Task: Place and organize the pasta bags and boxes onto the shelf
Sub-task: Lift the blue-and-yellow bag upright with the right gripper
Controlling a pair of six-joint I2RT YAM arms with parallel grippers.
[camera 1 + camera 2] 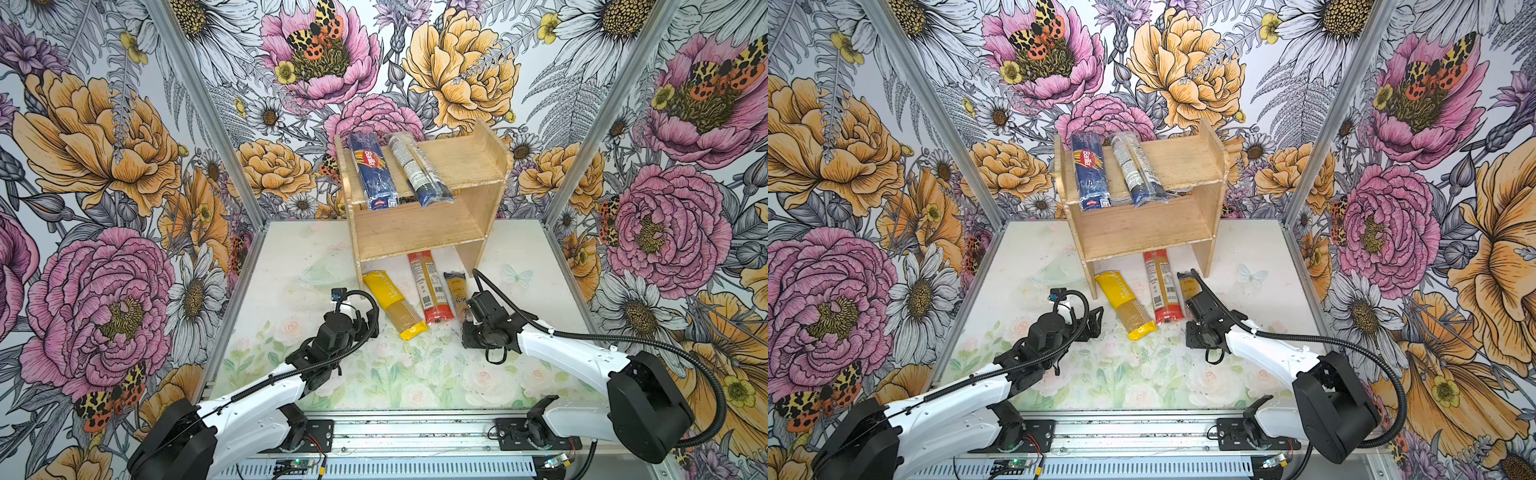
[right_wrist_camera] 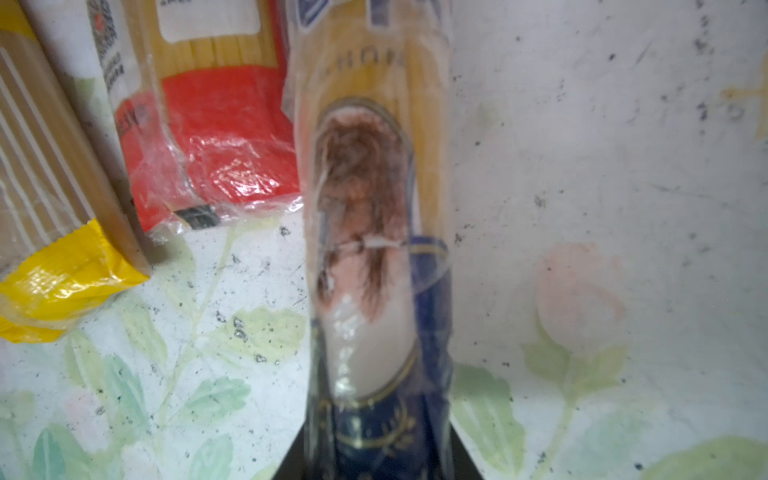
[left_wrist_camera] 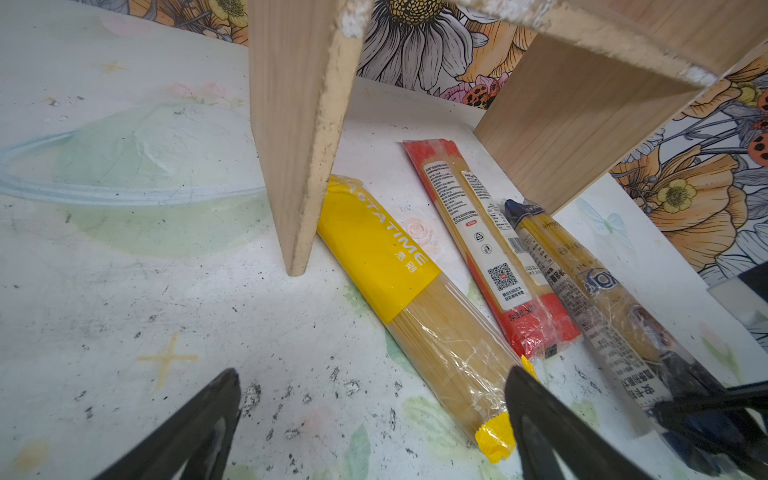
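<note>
1. In both top views you see the light wooden two-tier shelf (image 1: 415, 232). Its top tier carries the dark blue Barilla spaghetti pack (image 1: 371, 172) and the clear, white-labelled pack (image 1: 417, 170).
2. In the left wrist view, your left end effector (image 3: 374, 374) is released over the scuffed floral worktop (image 3: 124, 291), near the yellow-ended pack (image 3: 386, 257).
3. In the right wrist view, your right end effector (image 2: 376, 465) is clenched on the yellow-and-blue pack (image 2: 365, 249), beside the red-ended pack (image 2: 224, 137).

Robot lab test cell, not a home: floral print panels (image 1: 104, 166) in alu framing (image 1: 205, 108), arms (image 1: 561, 349) bolted to rail (image 1: 415, 432), exposed wiring (image 1: 318, 446).
</note>
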